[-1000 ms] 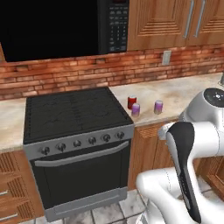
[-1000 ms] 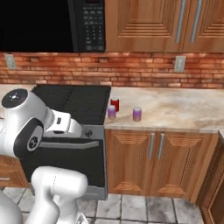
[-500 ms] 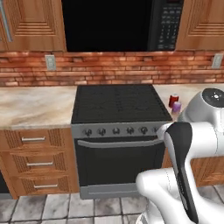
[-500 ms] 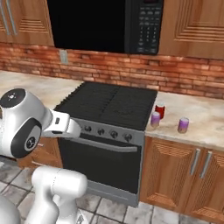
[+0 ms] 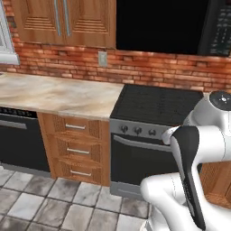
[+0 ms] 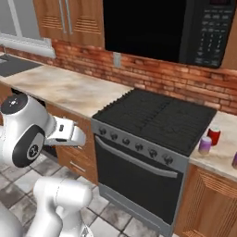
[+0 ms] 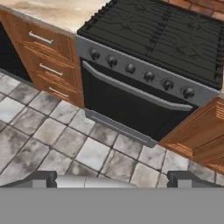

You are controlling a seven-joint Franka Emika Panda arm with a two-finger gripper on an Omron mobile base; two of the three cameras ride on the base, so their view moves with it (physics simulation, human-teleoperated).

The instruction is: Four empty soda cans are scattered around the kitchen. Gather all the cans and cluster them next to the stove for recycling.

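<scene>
The gripper point(image 7: 112, 177) shows as two small dark fingertips point(image 7: 43, 178) at the bottom of the hand view, set wide apart with nothing between them, so it is released and holding nothing. It hangs over the grey stone tile floor point(image 7: 57, 140), looking down and forward.

Just ahead of the gripper stands the stove point(image 7: 144, 65), with its black grated cooktop, a row of dark knobs point(image 7: 148, 76) across the stainless front, and the oven door handle point(image 7: 135, 89) below them. To the left of the stove, from the gripper's outlook, is a wooden drawer stack point(image 7: 48, 65) with metal pulls, under a beige marbled counter point(image 5: 58, 94).

In the right base view, beyond the stove on its far right side, a red soda can point(image 6: 214, 136) and a purple soda can point(image 6: 205, 145) stand on the counter close together, just beside the cooktop edge. A third purple shape at the picture's right edge is cut off and too partial to identify.

Above the stove hangs a black microwave point(image 6: 162, 28) with a keypad, against the red brick wall point(image 6: 152, 74). Brown wooden cabinets point(image 5: 67, 20) hang higher up to the left.
</scene>
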